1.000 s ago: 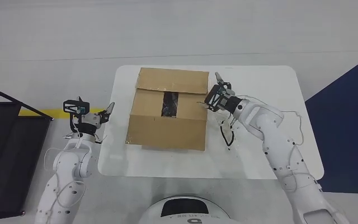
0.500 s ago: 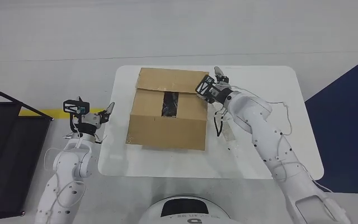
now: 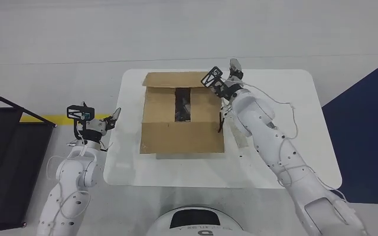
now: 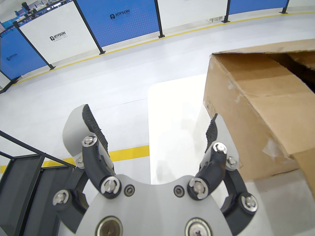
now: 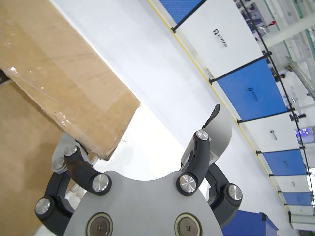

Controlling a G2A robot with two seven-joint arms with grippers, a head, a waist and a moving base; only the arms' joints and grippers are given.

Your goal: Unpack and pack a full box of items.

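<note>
Right gripper (image 3: 223, 72) is up at the far right corner of the box (image 3: 183, 127), fingers spread wide apart, not clamped on anything. In my right wrist view the right gripper (image 5: 142, 133) has the taped corner of a top flap (image 5: 61, 74) poking in between the fingers. That corner sits right over one finger (image 5: 62, 153) and hides part of it, and I can't tell for sure if cardboard and pad are actually touching. The other finger (image 5: 219, 121) is out in the open with nothing near it, just floor beneath its tip, past the table's far edge.

The box itself sits on the left half of the table (image 3: 313, 118), closer to the far edge than to me. The top flaps are mostly folded down, with a narrow gap running down the middle. Something dark (image 3: 183, 106) shows through it, no idea what.

My left gripper (image 3: 99, 113) is parked off the table's left edge, also spread open and holding nothing. From the left wrist view the left gripper (image 4: 150, 116) points across the table corner, and the box (image 4: 258, 99) is off to one side of it. The near side wall is close to one fingertip (image 4: 212, 126) but apart from it. A black rack (image 4: 29, 173) stands on the floor on the other side.
</note>
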